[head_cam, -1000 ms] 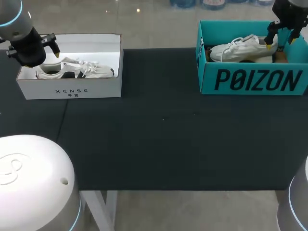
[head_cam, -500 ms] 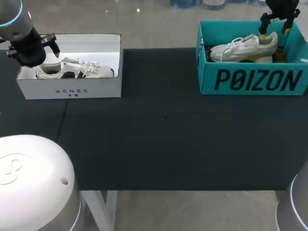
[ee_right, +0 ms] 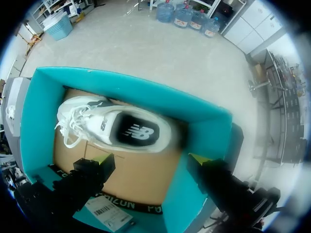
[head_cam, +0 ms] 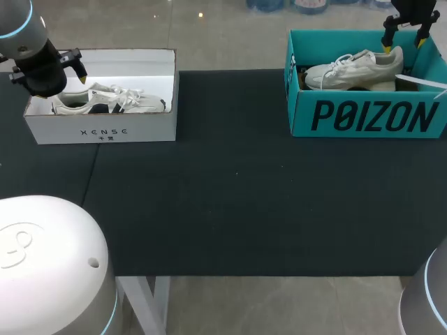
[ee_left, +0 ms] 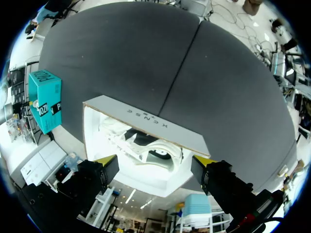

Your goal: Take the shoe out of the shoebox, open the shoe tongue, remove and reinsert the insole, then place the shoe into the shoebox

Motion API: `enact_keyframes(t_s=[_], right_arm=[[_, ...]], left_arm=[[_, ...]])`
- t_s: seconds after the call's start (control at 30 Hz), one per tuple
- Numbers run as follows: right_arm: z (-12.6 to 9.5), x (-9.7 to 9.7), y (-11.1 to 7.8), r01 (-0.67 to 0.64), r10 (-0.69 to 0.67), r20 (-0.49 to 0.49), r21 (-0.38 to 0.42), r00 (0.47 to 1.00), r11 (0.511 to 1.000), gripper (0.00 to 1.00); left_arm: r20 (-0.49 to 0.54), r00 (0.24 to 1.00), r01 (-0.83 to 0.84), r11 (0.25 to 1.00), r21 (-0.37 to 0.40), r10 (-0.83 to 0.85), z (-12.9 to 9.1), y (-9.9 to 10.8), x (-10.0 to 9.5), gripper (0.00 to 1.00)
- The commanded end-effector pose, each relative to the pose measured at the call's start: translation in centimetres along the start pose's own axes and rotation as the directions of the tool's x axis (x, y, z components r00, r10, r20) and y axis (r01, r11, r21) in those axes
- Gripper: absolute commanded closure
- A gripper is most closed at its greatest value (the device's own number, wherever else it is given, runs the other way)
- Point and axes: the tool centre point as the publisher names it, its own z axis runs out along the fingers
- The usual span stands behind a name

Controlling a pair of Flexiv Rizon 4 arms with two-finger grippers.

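**A:** While the right gripper (head_cam: 403, 45) hangs over the teal box (head_cam: 363, 115), is it holding anything?

**B:** nope; fingers spread wide, nothing in them; shoe (head_cam: 356, 70) sits inside that box, heel end under the gripper; left gripper (ee_left: 155, 162) is wide too, empty, above the white box (head_cam: 105, 129) with a second shoe (head_cam: 112, 101) in it

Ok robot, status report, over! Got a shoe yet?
Left gripper open above white shoebox. Right gripper open above teal shoebox. Dark-patched shoe and pale shoe both boxed, untouched. No lids in the way.
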Motion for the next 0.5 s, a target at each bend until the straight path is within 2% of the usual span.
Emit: enact_keyframes(t_s=[0.03, 0.5], right_arm=[[1.5, -0.6, 1.1, -0.002, 0.003, -0.007, 0.082, 1.000, 0.997, 0.00], [3.4, -1.8, 1.4, -0.015, 0.016, -0.018, 0.091, 1.000, 0.996, 0.00]], left_arm=[[0.000, 1.000, -0.001, 1.000, 0.000, 0.001, 0.0, 0.0, 0.0, 0.00], [0.000, 1.000, -0.001, 1.000, 0.000, 0.001, 0.0, 0.0, 0.0, 0.00]])
